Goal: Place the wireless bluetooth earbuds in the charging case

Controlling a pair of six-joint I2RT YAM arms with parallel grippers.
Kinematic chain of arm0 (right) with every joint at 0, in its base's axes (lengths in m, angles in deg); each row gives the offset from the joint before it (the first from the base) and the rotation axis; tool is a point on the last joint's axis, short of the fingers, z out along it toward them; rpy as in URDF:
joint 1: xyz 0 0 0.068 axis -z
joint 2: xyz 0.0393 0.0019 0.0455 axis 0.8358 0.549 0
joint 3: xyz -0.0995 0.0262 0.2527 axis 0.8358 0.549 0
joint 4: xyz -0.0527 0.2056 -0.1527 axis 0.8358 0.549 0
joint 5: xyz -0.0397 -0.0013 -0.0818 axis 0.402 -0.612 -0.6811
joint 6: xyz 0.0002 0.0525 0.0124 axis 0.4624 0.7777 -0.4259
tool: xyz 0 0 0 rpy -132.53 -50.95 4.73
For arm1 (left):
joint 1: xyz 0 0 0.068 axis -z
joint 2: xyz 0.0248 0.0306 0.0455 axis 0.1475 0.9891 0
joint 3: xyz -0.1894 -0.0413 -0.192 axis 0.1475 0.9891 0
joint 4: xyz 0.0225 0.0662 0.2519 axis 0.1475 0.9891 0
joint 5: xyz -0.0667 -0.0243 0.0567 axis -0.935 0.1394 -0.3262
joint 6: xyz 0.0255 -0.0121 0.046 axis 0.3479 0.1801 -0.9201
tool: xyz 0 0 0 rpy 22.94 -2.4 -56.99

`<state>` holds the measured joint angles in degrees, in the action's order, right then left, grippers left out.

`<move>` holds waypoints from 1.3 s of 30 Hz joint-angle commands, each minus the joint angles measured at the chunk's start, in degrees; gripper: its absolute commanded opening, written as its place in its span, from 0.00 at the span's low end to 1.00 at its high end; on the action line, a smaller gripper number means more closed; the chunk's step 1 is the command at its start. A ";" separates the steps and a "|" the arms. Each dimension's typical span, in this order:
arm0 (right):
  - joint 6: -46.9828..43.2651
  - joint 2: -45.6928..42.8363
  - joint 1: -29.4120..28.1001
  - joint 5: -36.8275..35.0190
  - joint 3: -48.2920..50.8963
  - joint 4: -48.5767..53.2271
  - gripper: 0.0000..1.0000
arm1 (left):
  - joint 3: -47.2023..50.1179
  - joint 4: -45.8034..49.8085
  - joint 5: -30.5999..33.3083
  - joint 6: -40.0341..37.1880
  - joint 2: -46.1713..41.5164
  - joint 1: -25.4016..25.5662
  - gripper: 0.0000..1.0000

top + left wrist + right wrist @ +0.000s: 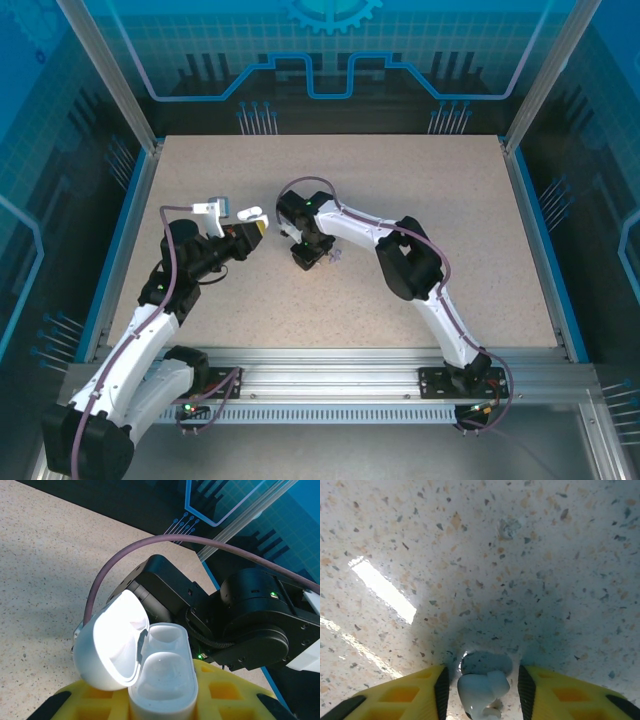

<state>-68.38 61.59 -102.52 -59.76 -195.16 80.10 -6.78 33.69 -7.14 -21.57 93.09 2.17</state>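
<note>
1. Left gripper [161, 702] pinches the charging case [162, 672], lid open and both wells up and empty, ready to receive.
2. Right gripper [483, 682] sits low on the table [530, 555], jaws spread astride one earbud [480, 692].
3. Its cable [200, 539] arches near the case and may crowd the approach.
4. The earbud lies on the table, apparently ungripped.

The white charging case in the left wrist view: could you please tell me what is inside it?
The glossy white plastic charging case stands open; both moulded wells look empty. Glare washes out the inside of the lid, and the yellow jaws cover the case's base.
</note>
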 commanded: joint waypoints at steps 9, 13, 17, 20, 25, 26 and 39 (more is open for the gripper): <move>1.28 -1.13 0.29 2.81 2.79 -1.89 0.30 | -0.17 -0.76 -1.15 1.02 -0.56 -0.61 0.15; 2.61 -5.79 1.86 5.58 6.28 -5.88 0.28 | -0.13 -0.72 -1.26 1.10 -0.21 -0.64 0.15; 4.00 -9.91 3.82 8.82 10.01 -9.47 0.27 | -0.20 -1.04 -1.82 1.29 0.86 -0.64 0.15; 5.07 -13.06 5.16 11.33 12.94 -11.83 0.26 | -0.01 -1.57 -2.10 1.54 1.78 -0.64 0.15; 8.25 -19.75 8.04 15.88 19.03 -17.29 0.25 | 0.86 -3.25 -3.28 2.01 3.08 -0.72 0.15; 9.04 -21.42 8.73 16.93 20.36 -18.44 0.25 | 1.29 -3.93 -3.69 1.99 3.22 -0.72 0.15; 14.33 -41.05 11.83 24.09 25.94 -23.28 0.25 | 5.60 -16.51 -11.50 2.25 6.00 -0.72 0.14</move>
<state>-56.34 24.14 -91.75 -39.45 -170.02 58.75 -1.60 23.55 -13.98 -20.08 98.31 2.11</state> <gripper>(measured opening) 0.252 0.237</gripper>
